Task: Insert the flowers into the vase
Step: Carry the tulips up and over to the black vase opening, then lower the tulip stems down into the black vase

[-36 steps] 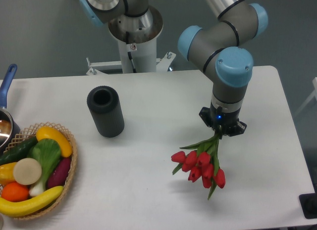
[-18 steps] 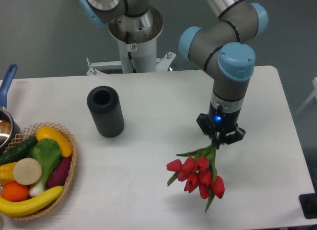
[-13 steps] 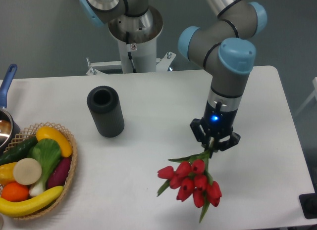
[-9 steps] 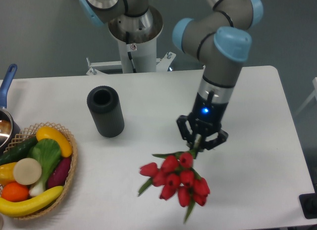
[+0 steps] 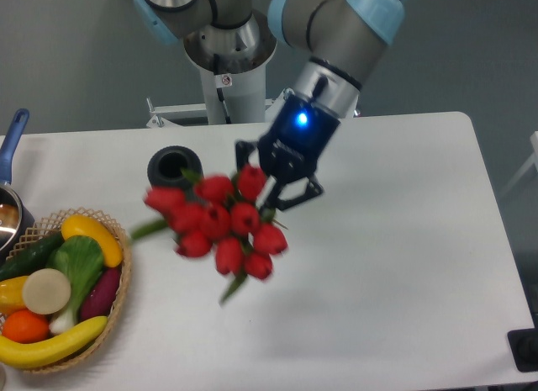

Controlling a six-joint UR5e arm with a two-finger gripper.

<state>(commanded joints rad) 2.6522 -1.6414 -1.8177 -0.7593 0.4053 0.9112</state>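
Note:
My gripper (image 5: 277,185) is shut on the stems of the flowers (image 5: 220,223), a bunch of red tulips with green leaves, and holds them up in the air over the middle of the table. The blooms point toward the camera and to the left, blurred by motion. The vase (image 5: 172,171), a dark grey cylinder with a round open mouth, stands upright on the table at back left. The tulip heads cover most of its body; only the mouth and upper wall show. The stems are hidden behind the blooms and the gripper.
A wicker basket (image 5: 118,303) with plastic fruit and vegetables sits at the front left edge. A blue-handled metal pot (image 5: 10,198) is at the far left edge. The robot's base column (image 5: 229,71) stands behind the table's back edge.
The gripper has lifted the flowers and swung them up and to the left, from the table's front right toward the vase. The vase has not moved.

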